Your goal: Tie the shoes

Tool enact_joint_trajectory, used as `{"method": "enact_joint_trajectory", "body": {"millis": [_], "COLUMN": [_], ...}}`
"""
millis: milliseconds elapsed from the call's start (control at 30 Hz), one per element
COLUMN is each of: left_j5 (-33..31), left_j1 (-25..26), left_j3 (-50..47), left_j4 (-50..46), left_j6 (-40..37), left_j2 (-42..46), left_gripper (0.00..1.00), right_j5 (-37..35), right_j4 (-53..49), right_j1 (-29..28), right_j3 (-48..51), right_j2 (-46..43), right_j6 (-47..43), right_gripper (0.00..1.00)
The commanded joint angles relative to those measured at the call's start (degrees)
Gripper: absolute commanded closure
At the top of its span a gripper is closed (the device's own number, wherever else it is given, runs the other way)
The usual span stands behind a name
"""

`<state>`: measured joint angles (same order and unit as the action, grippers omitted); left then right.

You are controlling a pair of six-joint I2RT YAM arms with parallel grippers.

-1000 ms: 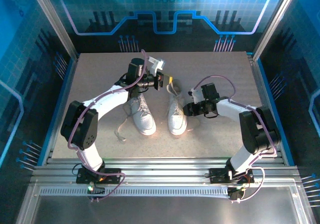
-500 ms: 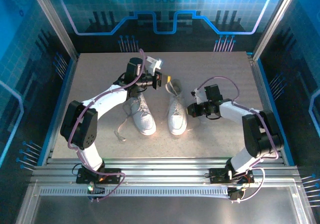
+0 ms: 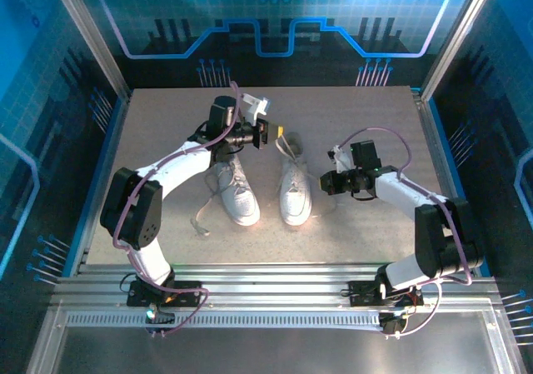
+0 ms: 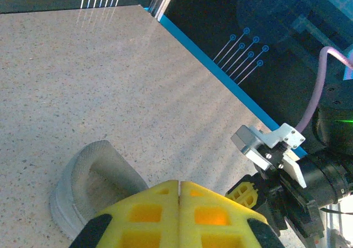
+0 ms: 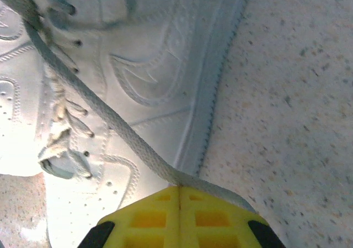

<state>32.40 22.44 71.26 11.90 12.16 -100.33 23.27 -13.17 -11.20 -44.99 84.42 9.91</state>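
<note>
Sitting side by side at mid-table, toes toward the arm bases, the left-hand shoe (image 3: 239, 195) and the right-hand shoe (image 3: 294, 191) are both unknotted and just apart from one another. Look at the left-hand shoe: its loose laces (image 3: 202, 216) spill onto the tabletop on its outer side. Over on the right-hand shoe, a lace (image 5: 105, 118) stretches diagonally across the eyelets and the side panel, straight down into the right gripper (image 5: 180, 195). Its yellow fingers are pressed flat together with that lace pinched at their tips (a clean nip, right at the very end). From above, the right gripper sits low, just beside the outer edge of the right-hand shoe, near its middle.

Now the left gripper (image 4: 180, 190): its yellow fingers are clamped together as well. It hovers just past the heel end of the right-hand shoe, whose grey-lined opening shows beneath it in the left wrist view. Whether a lace is caught in there, I can't tell. A strand rises from the shoe's collar toward it in the overhead view, but the contact is too small to read. Underneath it all lies the speckled beige table (image 3: 158, 124), ringed by blue-lit walls (image 3: 50, 141).
</note>
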Motion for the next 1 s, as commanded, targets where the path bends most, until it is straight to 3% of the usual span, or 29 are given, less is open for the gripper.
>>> {"method": "enact_joint_trajectory", "body": {"millis": [0, 400, 633, 733, 833, 967], "left_j5": [1.17, 1.18, 0.73, 1.63, 3.05, 5.57], "left_j1": [-0.73, -1.43, -1.99, -3.06, -3.69, -1.89], "left_j3": [-2.51, -7.51, -11.45, -13.73, -13.95, -9.98], "left_j4": [2.45, 4.36, 5.11, 6.89, 5.05, -5.09], "left_j6": [1.8, 2.57, -2.14, -7.01, -14.76, -31.91], "left_j2": [0.99, 1.53, 4.48, 7.62, 10.16, 9.69], "left_gripper": [1.0, 1.0, 0.63, 0.54, 0.52, 0.52], "right_j5": [-1.75, 3.79, 3.11, 3.6, 4.3, 5.16], "right_j4": [-3.16, -4.54, -5.89, -6.77, -7.79, -8.97], "right_j1": [2.87, 3.05, 3.16, 3.12, 3.11, 3.03], "right_j3": [-1.33, -4.17, -6.84, -8.12, -9.12, -9.99], "right_j2": [-1.51, -0.06, 1.51, 1.62, 1.45, 1.42], "right_j6": [0.73, -1.41, -1.04, -1.2, -1.37, -1.27], "right_gripper": [1.0, 1.0, 1.0, 1.0, 1.0, 1.0]}}
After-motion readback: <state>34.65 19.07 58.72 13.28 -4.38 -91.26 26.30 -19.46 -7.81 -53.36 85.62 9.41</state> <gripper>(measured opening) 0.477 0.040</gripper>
